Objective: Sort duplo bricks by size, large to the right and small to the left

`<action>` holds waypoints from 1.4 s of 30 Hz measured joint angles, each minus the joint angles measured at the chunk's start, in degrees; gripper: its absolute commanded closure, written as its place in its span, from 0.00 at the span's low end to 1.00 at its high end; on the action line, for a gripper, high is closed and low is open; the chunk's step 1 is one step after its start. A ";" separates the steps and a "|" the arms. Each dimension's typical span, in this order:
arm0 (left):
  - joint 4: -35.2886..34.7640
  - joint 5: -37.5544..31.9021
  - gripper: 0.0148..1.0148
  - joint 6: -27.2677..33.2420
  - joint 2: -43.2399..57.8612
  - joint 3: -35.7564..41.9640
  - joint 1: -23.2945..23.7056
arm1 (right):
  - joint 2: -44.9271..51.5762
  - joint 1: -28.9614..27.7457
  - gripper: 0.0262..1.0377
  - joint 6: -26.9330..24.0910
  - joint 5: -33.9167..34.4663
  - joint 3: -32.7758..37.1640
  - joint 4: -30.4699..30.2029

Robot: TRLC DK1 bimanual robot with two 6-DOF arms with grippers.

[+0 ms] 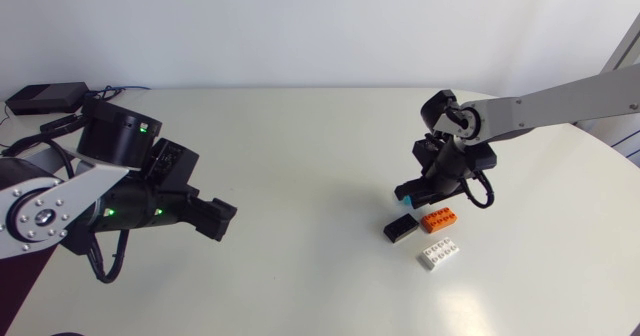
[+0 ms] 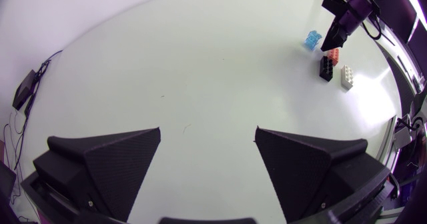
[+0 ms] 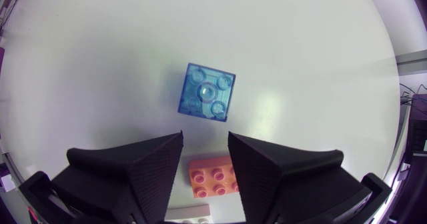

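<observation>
Head view: right gripper (image 1: 415, 191), partly hiding the blue brick (image 1: 403, 190), hangs beside the orange brick (image 1: 439, 217), black brick (image 1: 401, 227) and white brick (image 1: 439, 253), with the left gripper (image 1: 215, 219) well apart; left wrist view: its jaws spread wide, empty; right wrist view: jaws narrowly apart, clamping nothing, blue brick just ahead, orange brick under the gap.

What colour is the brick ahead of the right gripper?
The brick is translucent blue; see right wrist view.

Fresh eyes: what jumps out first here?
The right gripper, open, hovers at the right of the table, a blue brick just ahead of its fingers; an orange brick, black brick and white brick lie close by. The left gripper sits open, far left.
</observation>
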 measured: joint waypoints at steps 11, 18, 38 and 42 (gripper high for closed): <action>0.00 0.00 0.03 0.02 0.00 0.00 0.00 | 0.00 0.00 0.19 0.00 -0.02 0.85 -0.37; 0.00 0.00 0.03 0.02 0.00 0.00 0.00 | 1.20 0.07 0.18 0.90 -0.07 6.67 -3.06; 0.46 0.00 0.03 0.02 0.35 -0.31 0.00 | 9.70 2.12 0.70 3.69 0.39 11.80 -4.57; 0.66 -0.02 0.03 0.02 0.35 -0.87 0.00 | 9.75 2.45 0.70 3.85 0.59 11.78 -4.57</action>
